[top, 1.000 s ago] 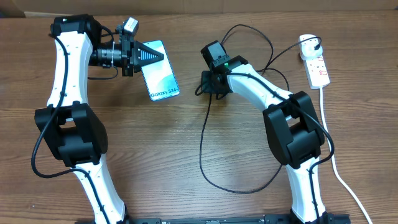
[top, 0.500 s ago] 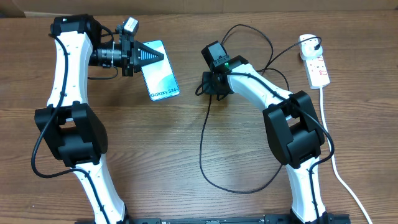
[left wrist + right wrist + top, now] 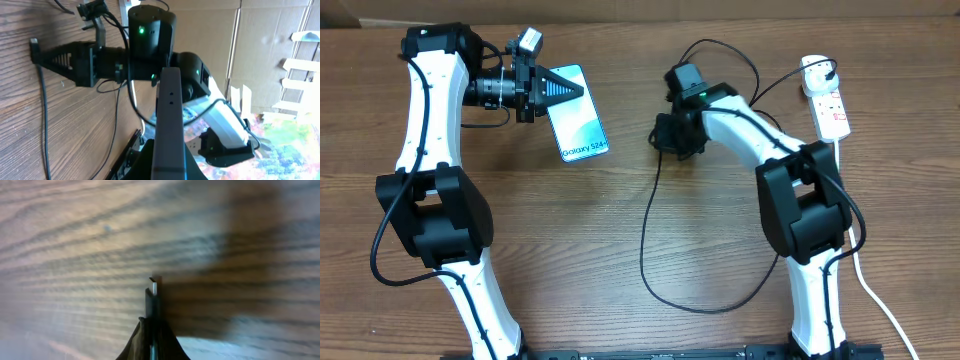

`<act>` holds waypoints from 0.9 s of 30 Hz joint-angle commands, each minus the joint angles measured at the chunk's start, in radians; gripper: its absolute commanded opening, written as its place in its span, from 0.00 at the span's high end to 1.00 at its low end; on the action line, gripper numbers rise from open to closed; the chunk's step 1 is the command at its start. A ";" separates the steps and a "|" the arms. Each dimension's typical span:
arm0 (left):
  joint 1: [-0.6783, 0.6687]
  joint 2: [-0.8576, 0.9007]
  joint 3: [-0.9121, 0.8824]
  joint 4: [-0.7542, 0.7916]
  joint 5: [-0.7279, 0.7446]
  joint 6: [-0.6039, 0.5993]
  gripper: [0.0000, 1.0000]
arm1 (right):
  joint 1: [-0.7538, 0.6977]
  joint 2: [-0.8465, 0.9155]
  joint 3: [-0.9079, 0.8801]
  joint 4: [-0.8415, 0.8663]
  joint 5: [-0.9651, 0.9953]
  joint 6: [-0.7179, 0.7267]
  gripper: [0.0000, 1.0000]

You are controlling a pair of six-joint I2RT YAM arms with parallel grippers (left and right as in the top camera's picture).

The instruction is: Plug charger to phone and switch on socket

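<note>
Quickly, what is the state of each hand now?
Left hand: closed on the slim blue-white smartphone.
Right hand: closed on the thin black charger cable.

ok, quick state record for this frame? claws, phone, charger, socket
left claw: shut on the phone, gripping its far end
right claw: shut on the charger, plug tip poking out past the fingertips
phone: screen facing up, apart from the right claw, nothing plugged in
charger: cable loops over the table and runs to the socket
socket: far right of the table; switch state not readable
task: plug tip not yet at the phone
</note>
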 commanded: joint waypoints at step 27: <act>-0.008 -0.010 0.013 -0.006 0.031 -0.020 0.96 | -0.130 -0.435 0.008 -0.388 -0.658 -0.565 0.96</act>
